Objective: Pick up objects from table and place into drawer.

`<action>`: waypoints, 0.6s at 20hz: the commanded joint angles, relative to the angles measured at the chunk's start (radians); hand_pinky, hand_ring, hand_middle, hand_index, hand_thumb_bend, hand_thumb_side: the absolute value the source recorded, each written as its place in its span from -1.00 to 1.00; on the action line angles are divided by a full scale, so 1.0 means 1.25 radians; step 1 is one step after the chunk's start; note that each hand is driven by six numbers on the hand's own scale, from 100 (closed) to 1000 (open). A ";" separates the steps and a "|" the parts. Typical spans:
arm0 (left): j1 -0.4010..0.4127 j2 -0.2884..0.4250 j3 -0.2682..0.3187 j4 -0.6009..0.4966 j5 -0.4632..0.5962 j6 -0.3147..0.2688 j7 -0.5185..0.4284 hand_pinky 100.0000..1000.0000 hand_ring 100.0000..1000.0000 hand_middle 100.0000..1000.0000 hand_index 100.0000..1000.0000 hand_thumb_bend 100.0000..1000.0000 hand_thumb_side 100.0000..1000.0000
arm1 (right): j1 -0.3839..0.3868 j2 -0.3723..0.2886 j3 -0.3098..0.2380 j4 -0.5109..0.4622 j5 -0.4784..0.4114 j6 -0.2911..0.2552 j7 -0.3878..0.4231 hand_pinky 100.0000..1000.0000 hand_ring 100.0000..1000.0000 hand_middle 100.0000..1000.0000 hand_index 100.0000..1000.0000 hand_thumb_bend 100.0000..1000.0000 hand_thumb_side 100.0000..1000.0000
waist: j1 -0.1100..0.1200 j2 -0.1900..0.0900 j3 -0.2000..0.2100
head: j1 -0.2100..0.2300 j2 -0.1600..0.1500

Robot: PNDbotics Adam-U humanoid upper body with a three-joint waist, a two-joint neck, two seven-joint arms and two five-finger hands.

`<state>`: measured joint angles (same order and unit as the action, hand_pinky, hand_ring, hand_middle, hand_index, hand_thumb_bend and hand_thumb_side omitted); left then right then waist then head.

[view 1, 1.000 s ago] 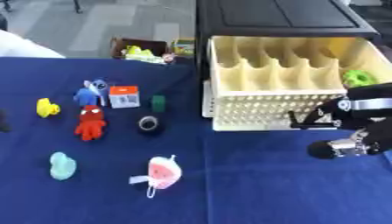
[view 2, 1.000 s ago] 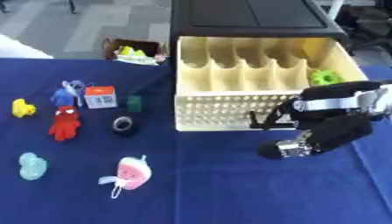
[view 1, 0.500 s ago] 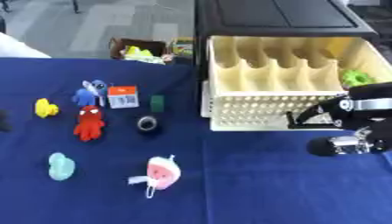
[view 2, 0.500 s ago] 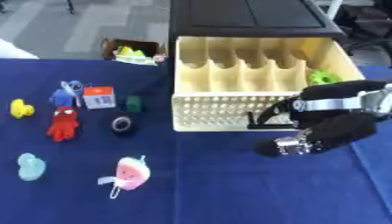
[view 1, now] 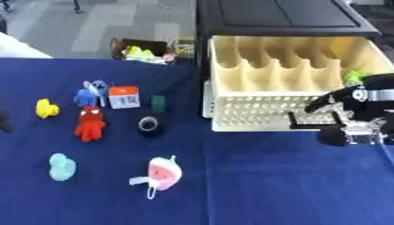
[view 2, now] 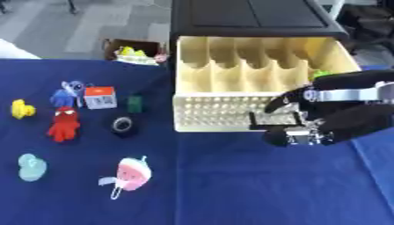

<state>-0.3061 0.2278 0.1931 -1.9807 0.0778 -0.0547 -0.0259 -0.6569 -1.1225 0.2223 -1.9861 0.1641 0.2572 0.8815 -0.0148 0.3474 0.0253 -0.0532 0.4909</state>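
The cream drawer (view 2: pixel 231 115) stands pulled out of a black cabinet (view 2: pixel 254 17), and a green thing (view 1: pixel 354 77) lies in its right end. My right hand (view 2: pixel 308 132) hovers just in front of the drawer's right front corner, black and blurred. Loose toys lie on the blue table to the left: a yellow duck (view 1: pixel 46 108), a blue figure (view 1: pixel 89 92), an orange-and-white box (view 1: pixel 124 96), a green block (view 1: pixel 158 103), a black tape roll (view 1: pixel 149 125), a red spider toy (view 1: pixel 90 124), a teal toy (view 1: pixel 61 166) and a pink toy (view 1: pixel 162 172).
A small cardboard box (view 1: pixel 142 49) with yellow-green things stands on the floor behind the table. A dark shape (view 1: pixel 3 121) shows at the table's left edge. Bare blue cloth (view 1: pixel 261 184) stretches in front of the drawer.
My right hand has risen a little toward the drawer's front. The toys have not moved.
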 commanded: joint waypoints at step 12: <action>-0.007 0.025 0.006 -0.015 0.003 -0.016 0.013 -0.27 -0.06 0.07 0.57 -1.00 0.95 | 0.008 0.060 -0.171 -0.011 -0.143 -0.095 -0.195 -1.00 -1.00 -1.00 0.52 -1.00 1.00 | 0.010 -0.021 -0.006 | 0.040 0.023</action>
<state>-0.3068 0.2298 0.1937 -1.9807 0.0777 -0.0691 -0.0125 -0.6406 -1.0414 0.0448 -1.9877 0.0127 0.1497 0.6751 -0.0018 0.3449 0.0187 -0.0101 0.5099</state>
